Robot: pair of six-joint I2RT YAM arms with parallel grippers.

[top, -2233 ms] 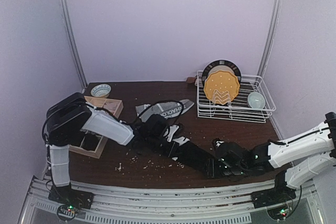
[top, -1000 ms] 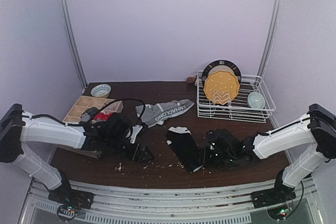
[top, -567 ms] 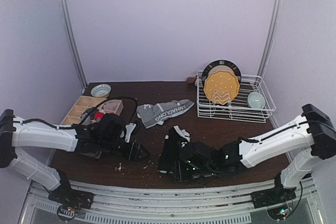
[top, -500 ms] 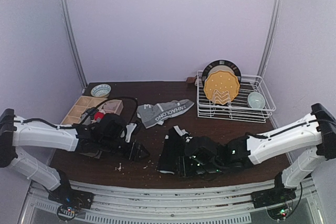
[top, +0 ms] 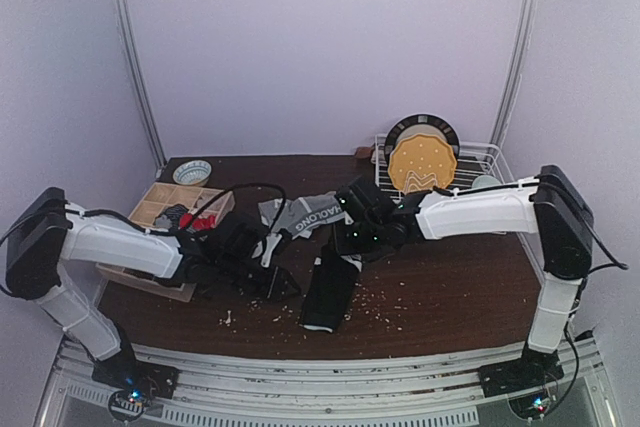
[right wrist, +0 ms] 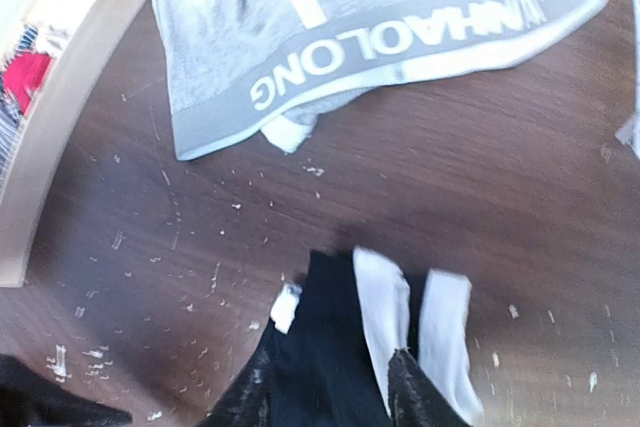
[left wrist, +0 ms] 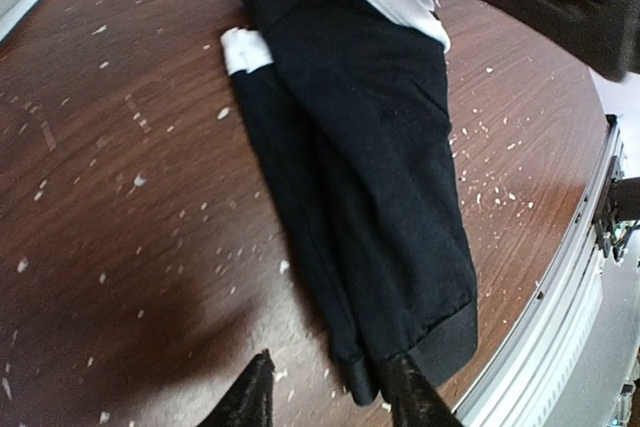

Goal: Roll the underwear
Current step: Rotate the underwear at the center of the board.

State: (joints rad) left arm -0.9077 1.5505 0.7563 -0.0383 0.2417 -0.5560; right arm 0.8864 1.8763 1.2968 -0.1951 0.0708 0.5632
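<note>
Pale lilac walls (top: 320, 47); dark wood table (top: 450, 287), crumb-flecked; metal rail (top: 320, 379) at near edge.

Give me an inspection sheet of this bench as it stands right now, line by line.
Surface: dark wooden table, strewn with pale crumbs.
Job's things: black underwear folded into a long strip; grey lettered underwear lying loose beyond it.
Clutter: compartment tray, small bowl, dish rack holding a yellow plate.
Grippers: left gripper open at the strip's near hem; right gripper straddles its far end, grip unclear.
Cables: black cable loops above the tray.
Surroundings: lilac walls, metal rail along the near edge.
</note>
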